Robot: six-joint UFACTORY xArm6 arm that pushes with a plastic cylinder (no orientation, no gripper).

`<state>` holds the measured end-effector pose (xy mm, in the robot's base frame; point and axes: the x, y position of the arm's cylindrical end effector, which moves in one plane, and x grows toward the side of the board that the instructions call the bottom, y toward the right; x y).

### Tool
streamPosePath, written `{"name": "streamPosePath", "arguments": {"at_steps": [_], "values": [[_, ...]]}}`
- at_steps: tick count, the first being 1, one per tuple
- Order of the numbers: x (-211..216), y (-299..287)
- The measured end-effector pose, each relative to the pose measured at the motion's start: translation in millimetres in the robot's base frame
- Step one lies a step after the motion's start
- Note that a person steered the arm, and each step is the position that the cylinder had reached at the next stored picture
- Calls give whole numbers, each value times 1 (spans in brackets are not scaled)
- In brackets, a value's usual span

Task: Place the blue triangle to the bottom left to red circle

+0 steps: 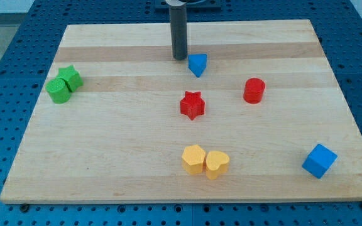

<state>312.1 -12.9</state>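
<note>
The blue triangle (197, 64) lies on the wooden board (118, 125) near the view's top, a little right of centre. The red circle (254, 90) stands to its lower right, well apart from it. My tip (180, 58) is at the end of the dark rod, just left of the blue triangle and slightly above it in the view, very close to it; I cannot tell if it touches.
A red star (192, 105) sits below the blue triangle. A yellow hexagon (193, 159) and a yellow heart (217, 164) touch near the bottom. A blue cube (319, 161) is at bottom right. A green star (70, 76) and a green circle (58, 90) touch at the left.
</note>
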Motion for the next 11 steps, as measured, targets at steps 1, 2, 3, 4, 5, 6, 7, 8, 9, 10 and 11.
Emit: {"name": "streamPosePath", "arguments": {"at_steps": [1,2,3,4,5,6,7,8,9,10,11], "values": [[15,14],[26,18],[25,18],[28,31],[37,43],[54,45],[72,51],[84,63],[87,82],[98,99],[123,102]]}}
